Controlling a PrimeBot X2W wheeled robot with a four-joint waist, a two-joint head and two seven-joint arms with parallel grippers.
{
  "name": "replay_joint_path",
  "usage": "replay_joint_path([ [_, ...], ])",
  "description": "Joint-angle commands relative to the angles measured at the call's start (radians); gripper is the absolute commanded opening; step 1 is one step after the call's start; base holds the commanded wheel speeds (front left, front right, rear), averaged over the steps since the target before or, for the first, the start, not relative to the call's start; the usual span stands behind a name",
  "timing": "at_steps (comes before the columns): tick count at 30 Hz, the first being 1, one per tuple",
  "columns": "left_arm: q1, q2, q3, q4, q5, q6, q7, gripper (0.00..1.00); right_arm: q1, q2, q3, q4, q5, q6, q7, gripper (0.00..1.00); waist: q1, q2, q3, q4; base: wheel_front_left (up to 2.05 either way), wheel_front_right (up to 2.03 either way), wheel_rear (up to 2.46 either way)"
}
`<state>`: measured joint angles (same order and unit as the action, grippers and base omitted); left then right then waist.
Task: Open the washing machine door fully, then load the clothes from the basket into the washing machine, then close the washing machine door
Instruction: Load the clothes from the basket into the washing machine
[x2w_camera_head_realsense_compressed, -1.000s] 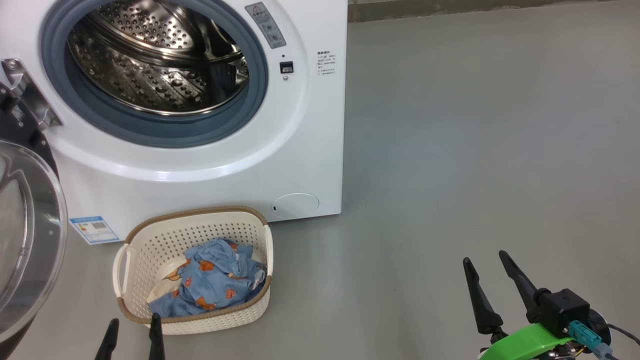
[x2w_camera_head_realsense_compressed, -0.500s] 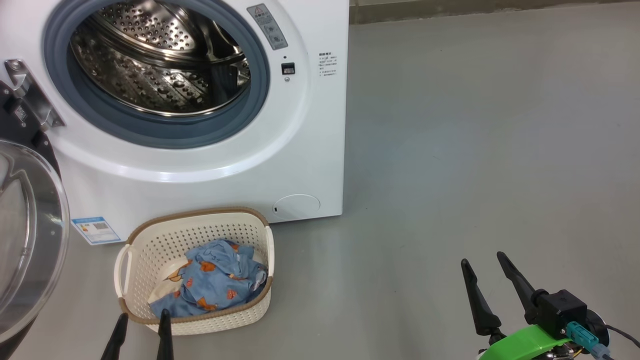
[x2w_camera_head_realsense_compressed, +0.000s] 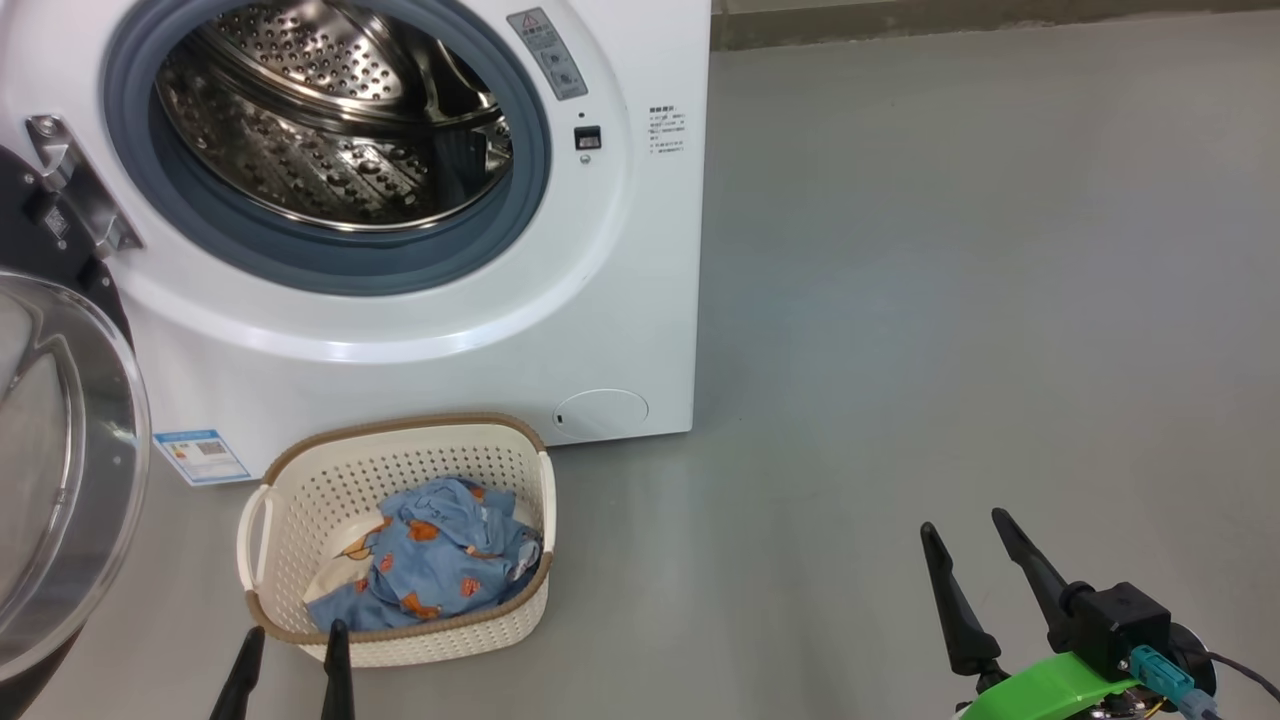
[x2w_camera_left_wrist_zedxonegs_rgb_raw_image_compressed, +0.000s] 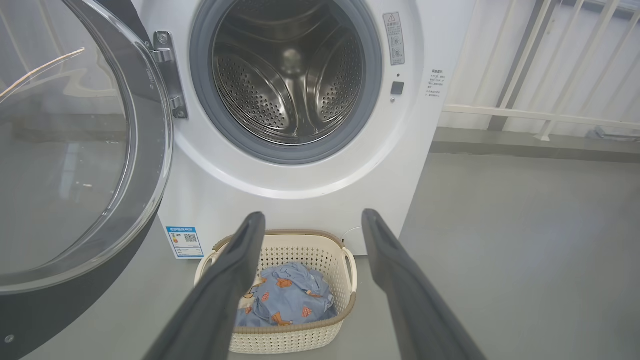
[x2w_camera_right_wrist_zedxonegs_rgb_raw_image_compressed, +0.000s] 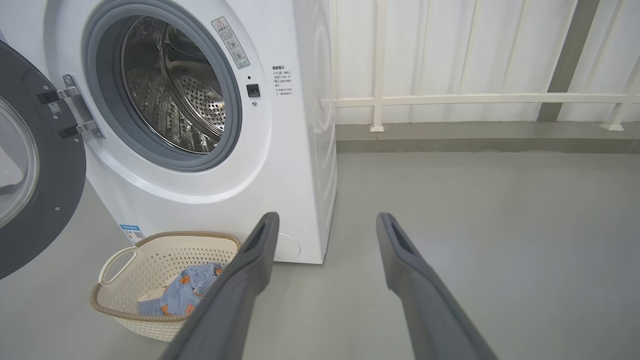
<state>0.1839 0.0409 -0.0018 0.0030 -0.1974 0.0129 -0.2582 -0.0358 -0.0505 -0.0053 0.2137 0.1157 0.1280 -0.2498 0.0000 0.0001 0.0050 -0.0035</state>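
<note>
Clothes (x2w_camera_head_realsense_compressed: 440, 570) are what I am watching, and they lie in the basket (x2w_camera_head_realsense_compressed: 330, 490), a soft blue heap with little orange prints and a bit of cream cloth poking out at one side. The basket sits on the floor (x2w_camera_head_realsense_compressed: 950, 300) just in front of the washing machine (x2w_camera_head_realsense_compressed: 640, 300), under the big round hole. In the last moment the left claw (x2w_camera_head_realsense_compressed: 296, 630) has come up a little and moved closer to the basket. Now its two dark tips only overlap the near edge of the rim in my head view; they are still short of the basket and do not touch it. Its fingers are spread wide with nothing between them. The right claw (x2w_camera_head_realsense_compressed: 964, 520) has hardly moved; it hangs over bare floor, well apart from the basket, also spread wide and holding nothing. The whole scene slid a tiny bit to one side too, but that looks like the robot's head turning, not the things moving. The washing machine door (x2w_camera_head_realsense_compressed: 70, 450) is swung out wide on the left, and I can see no clothes in the shiny drum (x2w_camera_head_realsense_compressed: 330, 150). So I think the door part is done, and the first grab comes next: the left claw needs to go down into the heap and pinch some cloth. Nothing has gone in yet, so most of the job is still ahead
</note>
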Motion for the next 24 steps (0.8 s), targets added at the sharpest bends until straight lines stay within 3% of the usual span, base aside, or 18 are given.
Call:
replay_joint_path([
  [1, -0.028, 0.009, 0.031, -0.021, 0.003, 0.001, -0.004, 1.0, -0.003, 0.0, 0.027, -0.02, -0.007, 0.003, -0.012, 1.0, 0.0, -0.0001, 0.0, 0.003, 0.0, 0.0, 0.0],
  [24, -0.032, 0.009, 0.033, -0.016, 0.0, -0.001, -0.004, 1.0, 0.003, 0.0, 0.024, -0.012, 0.0, 0.003, -0.012, 1.0, 0.0, -0.0001, 0.0, 0.012, 0.0, 0.0, 0.0],
])
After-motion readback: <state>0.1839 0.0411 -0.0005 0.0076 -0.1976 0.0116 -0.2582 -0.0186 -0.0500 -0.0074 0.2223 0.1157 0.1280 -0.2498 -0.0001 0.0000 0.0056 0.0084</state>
